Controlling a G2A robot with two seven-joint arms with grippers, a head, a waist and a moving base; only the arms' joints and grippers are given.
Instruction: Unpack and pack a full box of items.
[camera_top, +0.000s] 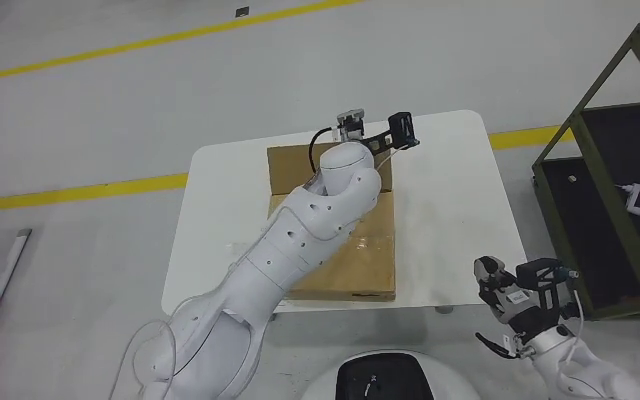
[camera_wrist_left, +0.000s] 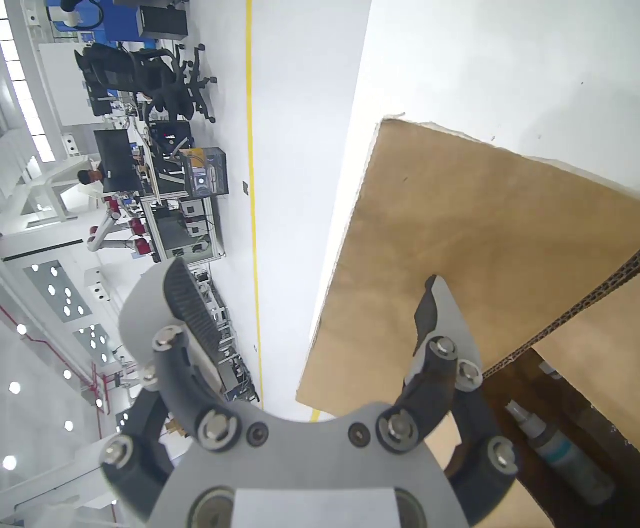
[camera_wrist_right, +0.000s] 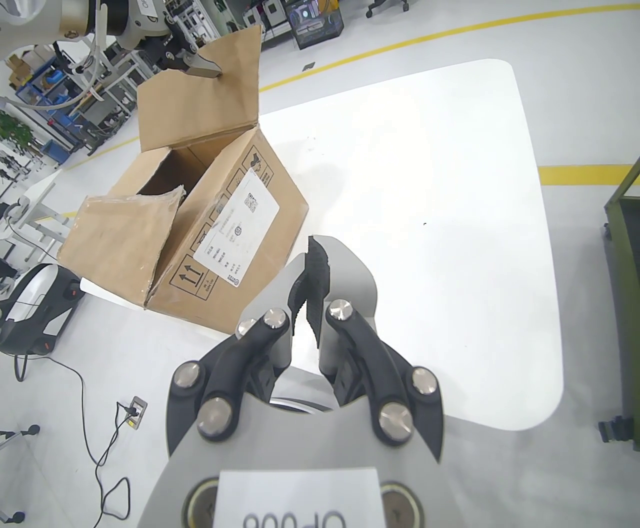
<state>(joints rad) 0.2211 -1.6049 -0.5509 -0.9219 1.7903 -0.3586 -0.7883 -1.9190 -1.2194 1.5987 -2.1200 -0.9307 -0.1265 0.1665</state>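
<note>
Top view: box (camera_top: 365, 265), table (camera_top: 450, 200), grey floor (camera_top: 100, 110)

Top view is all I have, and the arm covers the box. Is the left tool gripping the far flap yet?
Observer: No. The left tool is open at the top edge of the far flap, which stands upright.
Operator: Anything inside the box?
Observer: Yes. The left wrist view shows a bottle inside the box.
Operator: And the right tool?
Observer: The right tool is shut, with nothing between its fingers.
</note>
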